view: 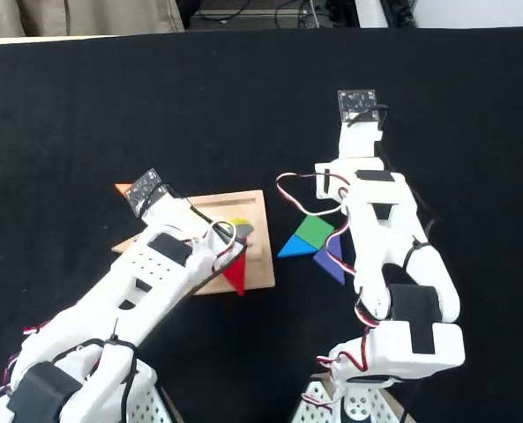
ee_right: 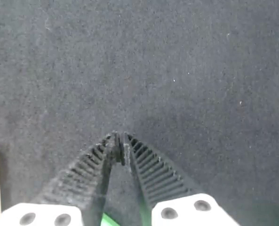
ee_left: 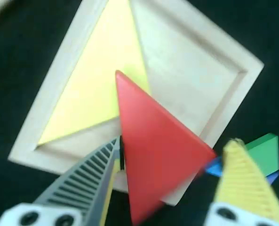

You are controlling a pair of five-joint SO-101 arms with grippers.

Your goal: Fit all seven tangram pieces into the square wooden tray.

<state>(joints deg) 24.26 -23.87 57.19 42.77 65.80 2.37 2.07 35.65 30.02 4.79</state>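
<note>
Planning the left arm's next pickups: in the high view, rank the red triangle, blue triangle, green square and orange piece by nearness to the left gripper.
1. red triangle: between the open fingers of the left gripper, over the tray's near edge.
2. blue triangle: just right of the tray.
3. green square: just beyond the blue triangle.
4. orange piece: past the tray's far left corner.

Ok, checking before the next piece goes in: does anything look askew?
Yes: the red wooden triangle at the left gripper sits askew, overhanging the square wooden tray's rim instead of lying inside beside the yellow wooden triangle.
</note>
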